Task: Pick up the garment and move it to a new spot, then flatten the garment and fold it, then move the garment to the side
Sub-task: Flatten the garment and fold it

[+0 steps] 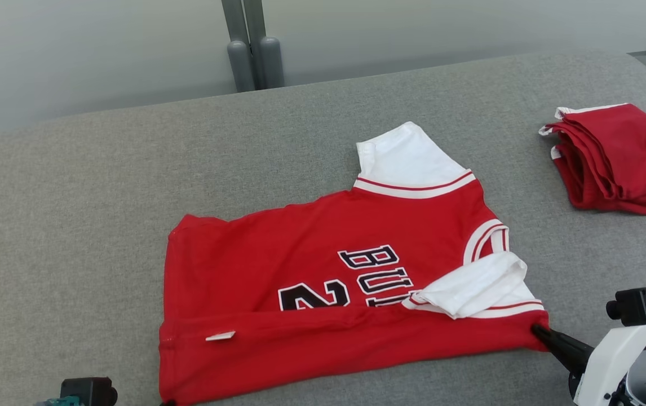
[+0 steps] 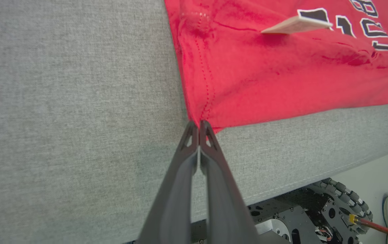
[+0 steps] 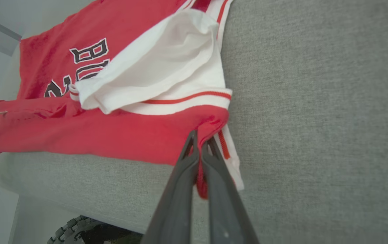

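Big grey padded table takes up most of the head view, and the red jersey lies roughly mid-table, a bit toward the robot's side, front up with the lettering showing. The collar end points to the robot's right and the hem to its left. The near long side is doubled over the number, so my guess is we're in the fold step, with the first lengthwise fold being set.

Off at the far right is a stack of folded red clothes, well apart from the jersey. That's probably where finished ones go.

The left gripper has its fingers pressed together, pinching the near hem corner. The right gripper is doing the same at the shoulder corner, and you can see red cloth squeezed between the fingers. Holding both ends of that near edge makes sense, since it keeps the crease taut and straight.

The near white sleeve is flopped over and rumpled on the chest, so it could bunch up under the next fold. A little white tag sticks out near the hem.
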### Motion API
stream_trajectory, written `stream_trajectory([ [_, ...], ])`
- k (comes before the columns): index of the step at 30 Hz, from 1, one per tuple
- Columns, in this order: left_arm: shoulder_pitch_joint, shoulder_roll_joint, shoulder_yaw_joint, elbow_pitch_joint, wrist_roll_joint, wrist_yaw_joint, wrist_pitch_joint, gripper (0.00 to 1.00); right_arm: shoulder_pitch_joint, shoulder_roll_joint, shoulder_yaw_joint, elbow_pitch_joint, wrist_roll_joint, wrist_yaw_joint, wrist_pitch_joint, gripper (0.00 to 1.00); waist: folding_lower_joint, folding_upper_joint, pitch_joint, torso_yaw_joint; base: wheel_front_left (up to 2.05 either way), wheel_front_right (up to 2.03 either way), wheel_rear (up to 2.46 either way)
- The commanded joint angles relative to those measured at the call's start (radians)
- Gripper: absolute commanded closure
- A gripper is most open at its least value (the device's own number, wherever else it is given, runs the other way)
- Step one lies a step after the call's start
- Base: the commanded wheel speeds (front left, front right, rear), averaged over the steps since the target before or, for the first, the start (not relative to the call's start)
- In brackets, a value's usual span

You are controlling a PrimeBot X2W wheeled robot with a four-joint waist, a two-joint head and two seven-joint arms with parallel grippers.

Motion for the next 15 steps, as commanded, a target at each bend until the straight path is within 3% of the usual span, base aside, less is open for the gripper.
stream_trajectory([
  [1,0.015,0.008,-0.004,-0.001,-0.004,0.006,0.008,1.00,0.015,0.001,0.006,0.006,0.009,0.001,0.011,1.00,0.0000,0.0000,-0.001,0.001,0.00,0.00,0.00],
  [9,0.034,0.010,-0.012,-0.009,-0.028,-0.002,0.028,1.00,0.021,-0.003,0.013,0.033,0.018,0.000,0.047,0.97,0.0000,0.0000,-0.005,-0.003,0.00,0.00,0.00],
  [10,0.037,0.009,-0.014,-0.006,-0.032,-0.001,0.034,1.00,0.023,-0.002,0.011,0.041,0.021,0.000,0.053,0.60,0.0000,0.0000,-0.005,-0.004,0.00,0.00,0.00],
  [11,0.037,0.010,-0.018,-0.004,-0.031,0.000,0.040,0.77,0.023,-0.001,0.008,0.044,0.019,0.000,0.054,0.00,0.0000,0.0000,-0.004,-0.005,0.00,0.00,0.00],
  [12,0.035,0.011,-0.018,-0.003,-0.029,0.000,0.040,0.07,0.023,0.002,0.003,0.049,0.020,0.000,0.050,0.00,0.0000,0.0000,-0.003,-0.005,0.00,0.00,0.00],
  [13,0.031,0.011,-0.014,-0.002,-0.024,0.003,0.033,0.00,0.022,0.005,-0.002,0.053,0.023,0.000,0.047,0.00,0.0000,0.0000,-0.002,-0.005,0.00,0.00,0.00],
  [15,0.022,0.013,-0.006,-0.003,-0.016,0.007,0.023,0.00,0.022,0.006,-0.014,0.054,0.026,0.001,0.042,0.00,0.0000,0.0000,-0.002,-0.005,0.00,0.00,0.00],
])
